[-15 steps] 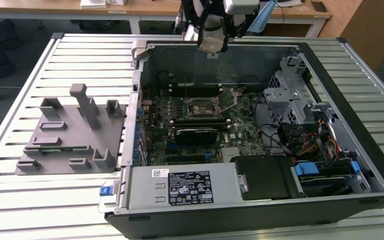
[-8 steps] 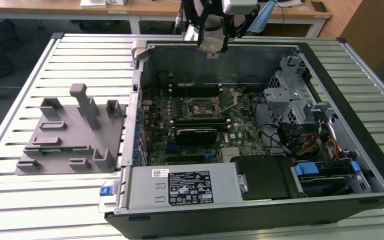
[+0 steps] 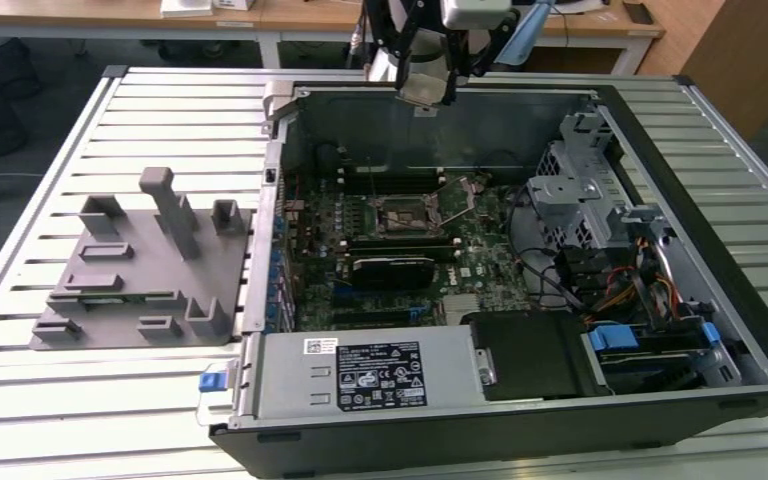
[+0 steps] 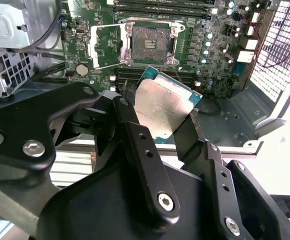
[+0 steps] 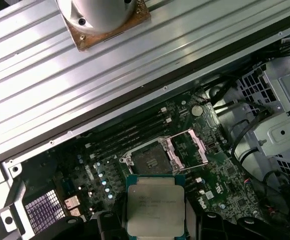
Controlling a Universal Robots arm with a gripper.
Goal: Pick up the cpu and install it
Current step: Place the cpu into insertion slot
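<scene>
The cpu (image 4: 166,106) (image 5: 156,204), a flat square chip with a silvery top and a greenish rim, sits between my gripper's black fingers (image 4: 128,102) in both wrist views. My gripper (image 4: 161,114) (image 3: 426,95) is shut on the cpu by two opposite edges. In the exterior view it hangs high over the far wall of the open computer case (image 3: 744,330). Well below the chip, on the green motherboard (image 3: 344,250), lies the black square socket (image 4: 148,42) (image 5: 149,161) (image 3: 404,213). Its metal load plate (image 4: 106,46) (image 5: 187,149) is swung open beside it.
A grey fixture (image 3: 131,270) with upright blocks stands on the slatted table at the exterior view's left. Inside the case are a metal drive cage (image 3: 584,190), cables (image 3: 624,290), a black fan shroud (image 3: 531,350) and the power supply (image 3: 357,370).
</scene>
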